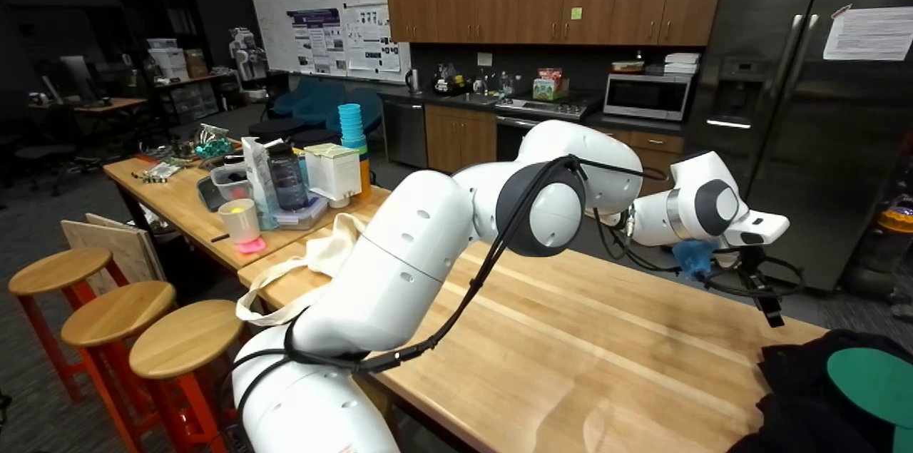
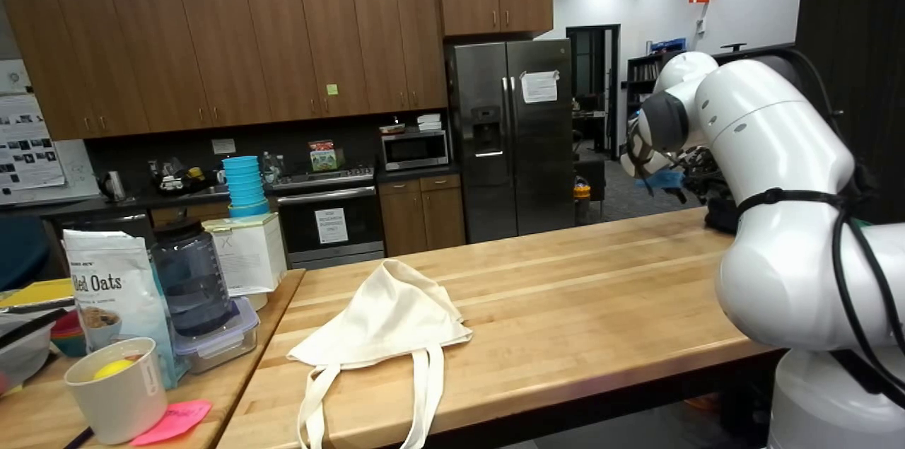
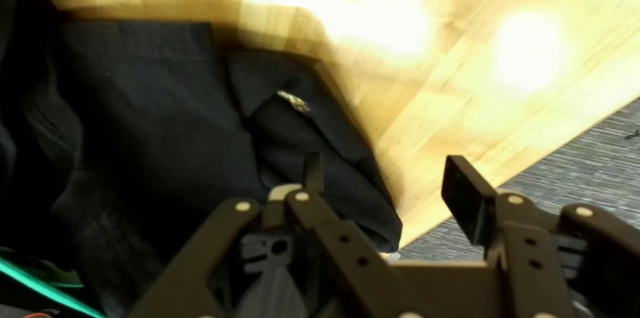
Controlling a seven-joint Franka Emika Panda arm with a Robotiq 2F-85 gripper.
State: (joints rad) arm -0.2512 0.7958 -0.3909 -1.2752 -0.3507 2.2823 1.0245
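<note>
Wrist view shows the gripper (image 3: 385, 183) nearest, its fingers standing well apart with nothing clasped between them. Below it, overlapped by one finger in that view, a black cloth (image 3: 165, 107) lies crumpled on the wooden table (image 3: 425, 127), close to the table's edge; no contact is evident. The cloth looks soft, limp and fairly light, likely to sag rather than keep a shape, with little risk of slipping or breaking. Its best hold is probably the raised fold beside the small gold-coloured mark (image 3: 293, 101), where loose material could be pinched; the flatter panel toward the middle should offer less. Overlapping the cloth's outline in an exterior view is a green round thing (image 1: 874, 385); whether it rests on the cloth I cannot tell. Toward the table's opposite end lies a cream tote bag (image 2: 389, 322), and off the table altogether stands a dark refrigerator (image 2: 481, 184).
</note>
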